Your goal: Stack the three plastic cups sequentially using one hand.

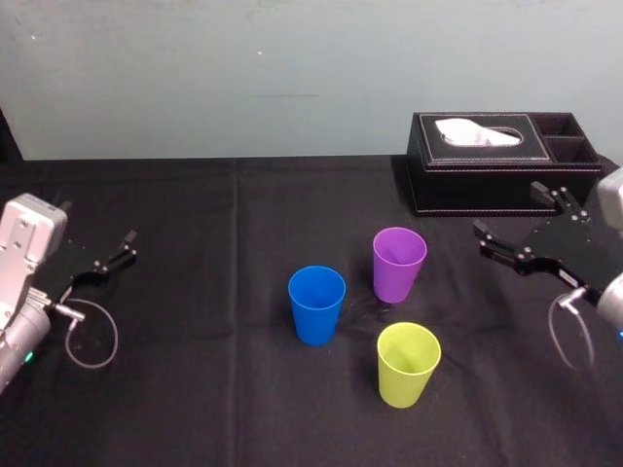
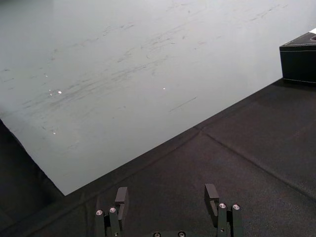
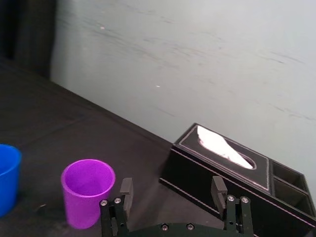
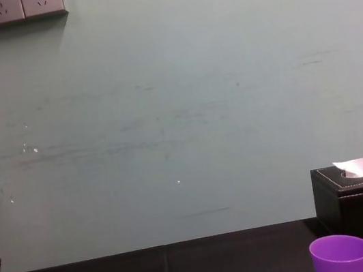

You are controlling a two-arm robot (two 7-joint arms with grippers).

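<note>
Three plastic cups stand upright and apart on the black tablecloth: a blue cup (image 1: pixel 316 305) in the middle, a purple cup (image 1: pixel 398 265) behind and to its right, and a yellow-green cup (image 1: pixel 408 364) nearest the front. My right gripper (image 1: pixel 506 209) hovers open to the right of the purple cup, holding nothing. The right wrist view shows its fingers (image 3: pixel 127 187) spread, with the purple cup (image 3: pixel 88 191) and the blue cup (image 3: pixel 7 177) ahead of them. At the far left my left gripper (image 1: pixel 125 248) is open and empty, away from the cups.
A black tissue box (image 1: pixel 501 161) with a white tissue stands at the back right, just behind my right gripper. A pale wall rises behind the table. Bare cloth (image 1: pixel 195 292) lies between the left arm and the cups.
</note>
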